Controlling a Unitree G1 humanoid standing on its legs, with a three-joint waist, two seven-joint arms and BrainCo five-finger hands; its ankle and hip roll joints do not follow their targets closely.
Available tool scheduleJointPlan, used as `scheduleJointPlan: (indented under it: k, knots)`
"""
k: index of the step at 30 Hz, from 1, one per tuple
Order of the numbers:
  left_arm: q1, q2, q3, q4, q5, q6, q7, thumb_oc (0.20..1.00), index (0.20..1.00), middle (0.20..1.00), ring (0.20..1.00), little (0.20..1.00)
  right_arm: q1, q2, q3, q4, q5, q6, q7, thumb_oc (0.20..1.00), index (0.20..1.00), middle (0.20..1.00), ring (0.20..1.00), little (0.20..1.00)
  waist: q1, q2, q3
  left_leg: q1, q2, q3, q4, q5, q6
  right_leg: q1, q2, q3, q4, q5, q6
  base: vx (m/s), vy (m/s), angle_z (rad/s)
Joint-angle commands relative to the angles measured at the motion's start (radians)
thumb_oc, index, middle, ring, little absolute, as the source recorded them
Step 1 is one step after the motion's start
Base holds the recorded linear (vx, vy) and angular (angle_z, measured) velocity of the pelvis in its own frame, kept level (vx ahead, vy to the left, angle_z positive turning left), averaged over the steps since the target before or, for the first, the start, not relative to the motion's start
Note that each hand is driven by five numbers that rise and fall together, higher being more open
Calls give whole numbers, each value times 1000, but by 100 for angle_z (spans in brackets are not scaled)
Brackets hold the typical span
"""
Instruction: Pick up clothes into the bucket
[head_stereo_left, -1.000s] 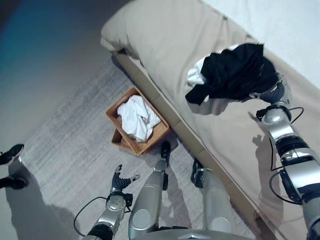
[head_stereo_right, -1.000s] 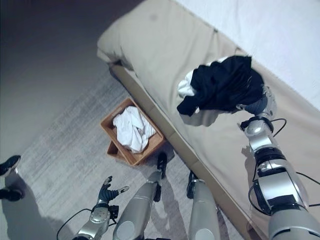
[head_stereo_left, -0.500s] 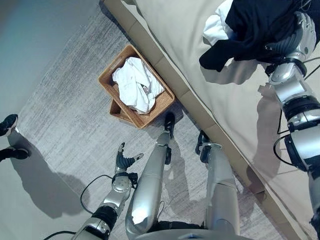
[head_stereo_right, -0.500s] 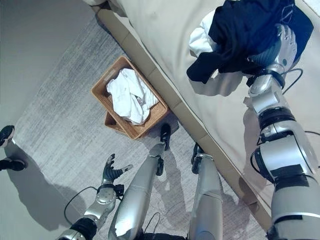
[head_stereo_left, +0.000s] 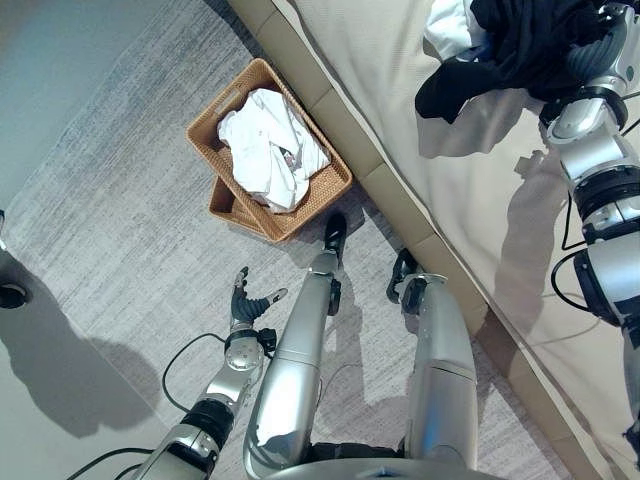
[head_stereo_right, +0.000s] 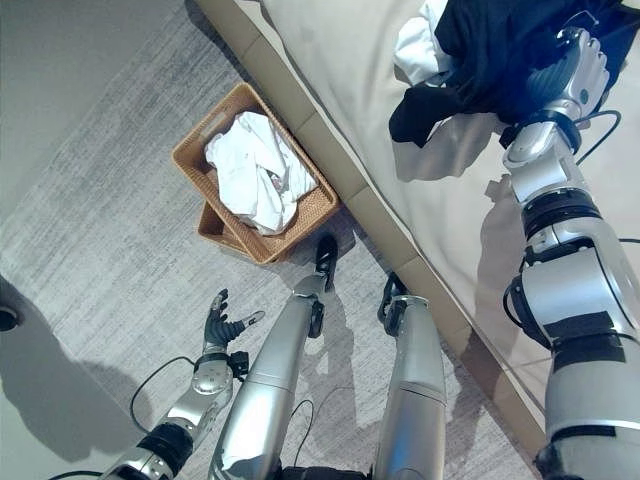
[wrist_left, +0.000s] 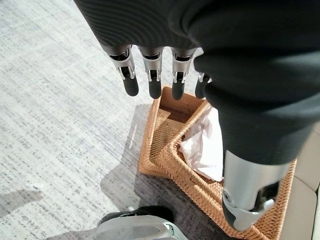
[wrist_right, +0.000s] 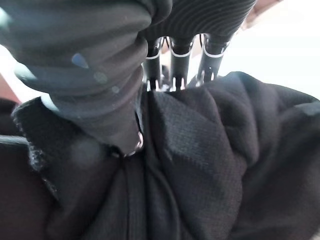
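Note:
A black garment (head_stereo_left: 520, 45) with a white piece (head_stereo_left: 448, 20) bunched in it lies on the beige bed (head_stereo_left: 400, 80), casting a shadow on the cover. My right hand (head_stereo_right: 572, 72) is closing on its right edge; in the right wrist view the thumb (wrist_right: 100, 105) pinches the black cloth (wrist_right: 200, 165) against the fingers (wrist_right: 172, 62). The woven basket (head_stereo_left: 330, 195) stands on the floor beside the bed, with white clothes (head_stereo_left: 270, 145) heaped inside. My left hand (head_stereo_left: 245, 305) hovers open and low over the carpet, well short of the basket (wrist_left: 165, 150).
A second woven tray (head_stereo_left: 225, 205) is nested under the basket. The bed's padded edge (head_stereo_left: 400, 205) runs diagonally between the basket and the garment. Grey carpet (head_stereo_left: 120, 200) spreads left of the basket. A person's shoe (head_stereo_left: 8, 296) shows at the far left.
The camera has tilted, so the whole scene has shifted up and right. My right hand is now closing on the black garment. The left hand stays open near the floor.

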Motion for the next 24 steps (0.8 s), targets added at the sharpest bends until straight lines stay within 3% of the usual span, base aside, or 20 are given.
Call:
scheduleJointPlan:
  k: [1,10,11,12,13,17,20,21,24]
  knots:
    - [42,-1,4,7,2,-22,22,1000,1000,1000,1000,1000,-45,-84,8,-99,40,-87,-53,200,200,200,200,200,22,-18,-8,76,20,-15,216,-233,24,69,-6,51,12,13,59,-40,-42,-1]
    - [29,19,34,24,24,-26,-1,1000,1000,1000,1000,1000,-71,-162,-34,-339,60,-128,-101,200,200,200,200,200,7,-46,-8,236,49,-12,51,-176,1,216,27,36,-153,66,62,-59,-16,-4]
    - [21,26,43,19,27,-27,-9,1000,1000,1000,1000,1000,-86,-185,-39,-383,58,-131,-101,200,200,200,200,200,5,-52,-8,274,55,-7,-1,-130,1,254,33,24,-212,116,58,-32,9,-10]
    - [24,25,42,20,27,-26,-9,1000,1000,1000,1000,1000,-83,-184,-38,-383,58,-130,-100,200,200,200,200,200,5,-53,-8,293,56,-12,5,-160,-3,271,37,33,-203,87,65,-149,21,-15]
    - [20,30,54,17,31,-26,-18,1000,1000,1000,1000,1000,-92,-204,-49,-417,54,-134,-104,200,200,200,200,200,2,-63,-8,331,64,-3,-44,-117,-4,316,45,21,-266,135,63,-34,-13,-10]
    - [31,39,66,-6,32,-28,-37,1000,1000,1000,1000,1000,-82,-224,-70,-457,54,-140,-100,200,200,200,200,200,-2,-76,-12,445,78,-3,-120,-97,-10,438,65,15,-364,169,74,-21,-1,-13]
    - [59,56,71,-48,31,-38,-68,1000,1000,1000,1000,1000,-63,-243,-87,-490,53,-144,-87,200,200,200,200,200,-7,-88,-50,530,89,-3,-189,-81,-16,532,80,6,-458,202,84,65,-15,-8]
    - [71,84,59,-94,56,-39,-90,1000,1000,1000,1000,1000,-56,-249,-93,-507,51,-151,-80,200,200,200,200,200,-12,-95,-89,587,101,2,-241,-68,-23,594,93,3,-526,223,94,88,6,-5]
    - [86,106,56,-134,68,-40,-117,1000,1000,1000,1000,1000,-37,-257,-103,-541,46,-156,-68,200,200,200,200,200,-16,-99,-122,643,107,5,-294,-51,-27,652,102,-6,-581,243,100,93,9,-15]
